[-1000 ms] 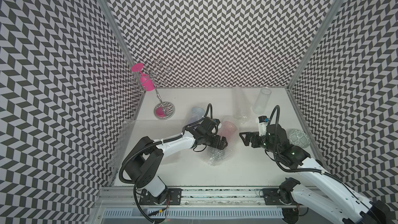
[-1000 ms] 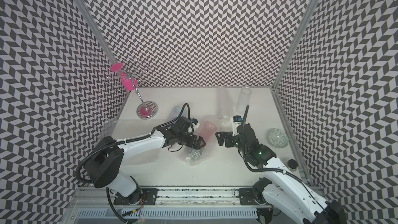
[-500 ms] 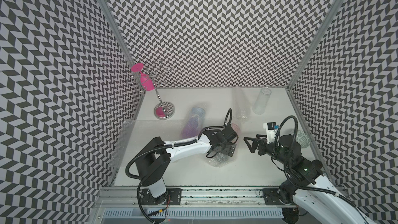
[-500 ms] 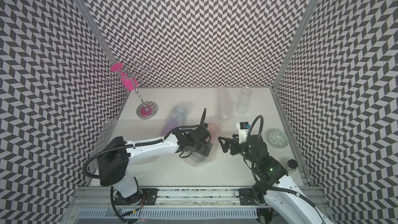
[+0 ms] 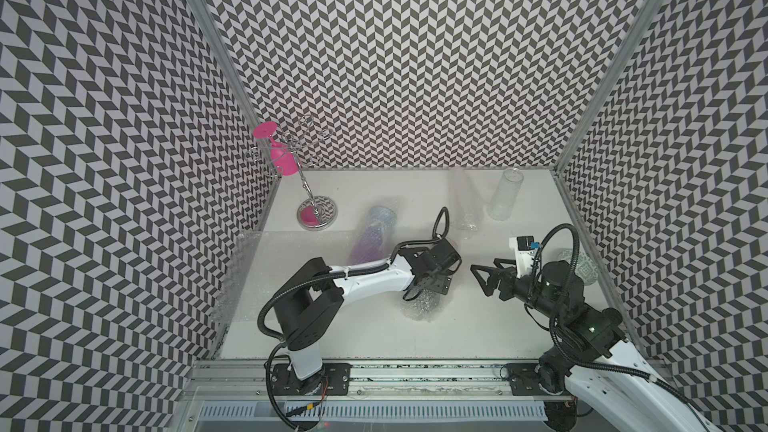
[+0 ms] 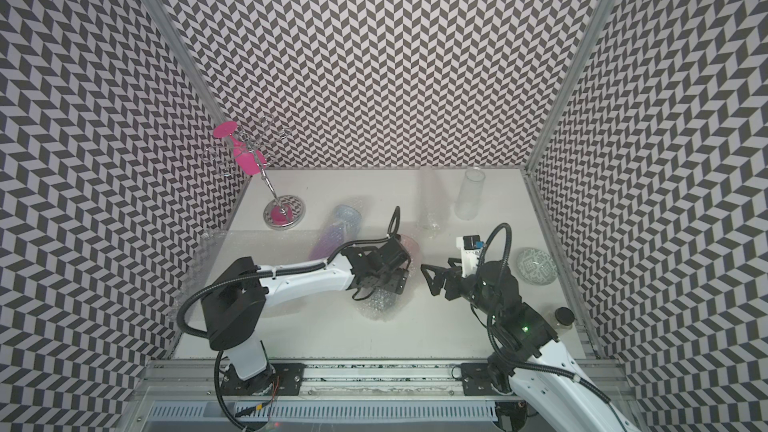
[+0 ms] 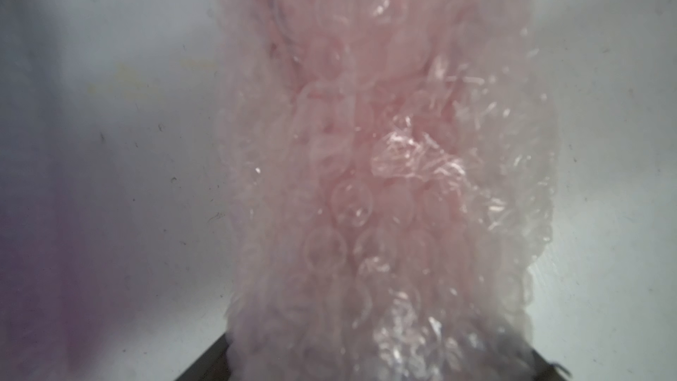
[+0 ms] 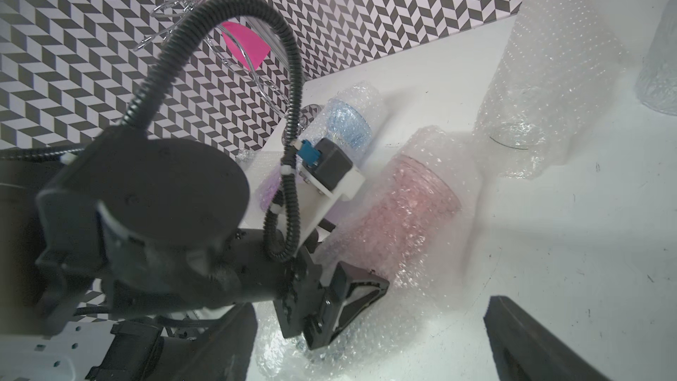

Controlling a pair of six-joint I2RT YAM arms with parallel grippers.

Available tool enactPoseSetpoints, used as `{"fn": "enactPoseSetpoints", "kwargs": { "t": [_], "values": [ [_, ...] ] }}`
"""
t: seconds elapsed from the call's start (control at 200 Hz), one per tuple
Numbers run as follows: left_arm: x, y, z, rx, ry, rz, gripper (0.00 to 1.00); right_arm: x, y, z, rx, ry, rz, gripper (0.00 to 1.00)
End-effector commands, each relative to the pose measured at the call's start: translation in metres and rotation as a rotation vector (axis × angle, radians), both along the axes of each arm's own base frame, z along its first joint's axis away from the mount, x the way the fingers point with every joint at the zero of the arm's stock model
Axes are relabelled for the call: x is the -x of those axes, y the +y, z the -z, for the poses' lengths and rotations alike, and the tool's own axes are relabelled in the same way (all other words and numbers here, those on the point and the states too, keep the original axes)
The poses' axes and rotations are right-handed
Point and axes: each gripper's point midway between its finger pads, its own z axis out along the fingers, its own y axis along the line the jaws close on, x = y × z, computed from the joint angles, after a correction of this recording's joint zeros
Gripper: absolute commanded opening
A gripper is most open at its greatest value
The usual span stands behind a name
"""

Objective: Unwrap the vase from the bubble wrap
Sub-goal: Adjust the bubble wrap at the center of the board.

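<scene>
The pink vase (image 8: 414, 210) lay on its side in the middle of the bench (image 5: 374, 338), swaddled in bubble wrap (image 5: 422, 305). The left gripper (image 5: 434, 282) straddled its near end, jaws wide; whether it pinched anything I couldn't tell. The right gripper (image 5: 481, 281) hung agape just beside. Light, slick and breakable inside, I reckoned, so better to pinch a loose crinkly flap than the hard body.

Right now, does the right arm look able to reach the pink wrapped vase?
Probably yes: the right gripper is open and points at the vase with only table between, though the left gripper sits over its near end.
</scene>
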Motion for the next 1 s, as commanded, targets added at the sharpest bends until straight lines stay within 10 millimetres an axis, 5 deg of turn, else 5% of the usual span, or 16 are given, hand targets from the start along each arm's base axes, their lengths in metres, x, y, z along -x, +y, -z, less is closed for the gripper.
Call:
{"fn": "enactPoseSetpoints", "kwargs": {
  "t": [0.0, 0.145, 0.39, 0.556, 0.736, 0.991],
  "values": [
    [0.006, 0.012, 0.003, 0.171, 0.134, 0.003, 0.73, -0.009, -0.006, -0.011, -0.010, -0.026, 0.059, 1.00],
    [0.009, 0.005, -0.018, 0.373, 0.213, 0.060, 0.73, -0.009, -0.007, -0.007, -0.004, -0.002, 0.065, 1.00],
    [0.008, -0.029, -0.063, 0.743, 0.313, 0.149, 0.74, 0.004, -0.005, 0.028, -0.001, 0.150, 0.052, 0.99],
    [0.005, -0.039, -0.073, 0.854, 0.357, 0.164, 0.74, 0.018, 0.021, 0.045, -0.058, 0.198, -0.105, 0.99],
    [0.007, -0.040, -0.062, 0.855, 0.380, 0.157, 0.74, 0.028, 0.046, 0.070, -0.065, 0.304, -0.208, 0.99],
    [0.000, -0.026, -0.056, 0.654, 0.269, 0.132, 0.78, 0.031, 0.044, 0.091, -0.048, 0.360, -0.186, 1.00]
  ]
}}
